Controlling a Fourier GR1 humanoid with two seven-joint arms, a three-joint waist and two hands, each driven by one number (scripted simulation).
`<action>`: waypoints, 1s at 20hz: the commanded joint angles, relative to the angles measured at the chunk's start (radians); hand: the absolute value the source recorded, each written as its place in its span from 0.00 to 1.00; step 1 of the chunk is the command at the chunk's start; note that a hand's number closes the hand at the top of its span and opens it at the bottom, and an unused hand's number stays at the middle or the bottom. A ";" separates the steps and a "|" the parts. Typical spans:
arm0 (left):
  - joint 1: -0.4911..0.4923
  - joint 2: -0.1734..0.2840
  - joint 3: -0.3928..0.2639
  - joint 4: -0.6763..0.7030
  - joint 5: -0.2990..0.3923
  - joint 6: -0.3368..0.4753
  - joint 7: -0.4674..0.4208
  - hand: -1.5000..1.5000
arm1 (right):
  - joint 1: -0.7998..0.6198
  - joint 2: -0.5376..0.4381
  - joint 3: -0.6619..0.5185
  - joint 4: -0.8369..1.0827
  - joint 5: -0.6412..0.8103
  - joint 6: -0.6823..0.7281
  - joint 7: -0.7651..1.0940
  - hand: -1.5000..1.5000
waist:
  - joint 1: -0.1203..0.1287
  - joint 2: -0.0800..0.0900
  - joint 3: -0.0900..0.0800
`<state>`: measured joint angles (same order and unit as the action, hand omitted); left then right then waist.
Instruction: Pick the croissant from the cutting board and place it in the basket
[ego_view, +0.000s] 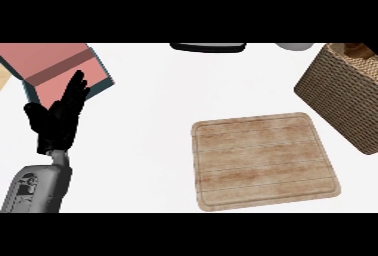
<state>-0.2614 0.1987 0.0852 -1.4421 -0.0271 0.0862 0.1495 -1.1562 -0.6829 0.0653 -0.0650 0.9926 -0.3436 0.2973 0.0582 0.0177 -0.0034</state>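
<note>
Forearm and left hand (59, 117) enter from the lower left edge, nearest the viewer; the grey arm rises into a black hand whose fingers stand straight and spread, pointing up and holding nothing. It sits as a resting hand does, out of the way at the side, its fingertips overlapping the corner of a pink box (55, 67) with dark blue-grey sides that lies on the white counter (148, 125) behind it. Right of centre, and well apart from that hand, lies the wooden cutting board (262, 160), a squarish slab with a groove along its rim, turned slightly on the counter. Its top is bare: no croissant shows on it, though the task names the board as the starting place. Farther off at the right edge stands the woven basket (336, 97), tilted in this view, near the board's far corner but not touching it. Something light brown (360, 49) shows inside its opening at the top; I judge this may be the croissant already dropped in, but too little is visible to be sure. The right hand appears nowhere. Along the far edge lie a dark flat object (208, 46) and a grey rounded one (295, 46), both cut off.
</note>
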 joint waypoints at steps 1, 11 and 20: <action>-0.023 -0.003 -0.007 -0.012 0.002 -0.002 0.037 0.50 | -0.005 0.003 0.013 0.020 0.018 0.022 0.030 1.00 | 0.020 0.015 0.007; -0.026 0.019 0.031 0.028 0.017 -0.019 0.000 0.50 | 0.061 0.035 -0.014 0.029 -0.009 0.051 0.013 1.00 | 0.003 0.011 0.007; -0.035 -0.001 0.003 -0.013 0.006 -0.009 0.043 0.50 | 0.042 0.019 -0.040 0.050 -0.035 0.164 0.074 1.00 | 0.010 0.012 0.007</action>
<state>-0.2655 0.2024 0.0924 -1.4539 -0.0228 0.0737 0.1635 -1.1165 -0.6740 0.0317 -0.0287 0.9635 -0.2102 0.3244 0.0671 0.0279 0.0035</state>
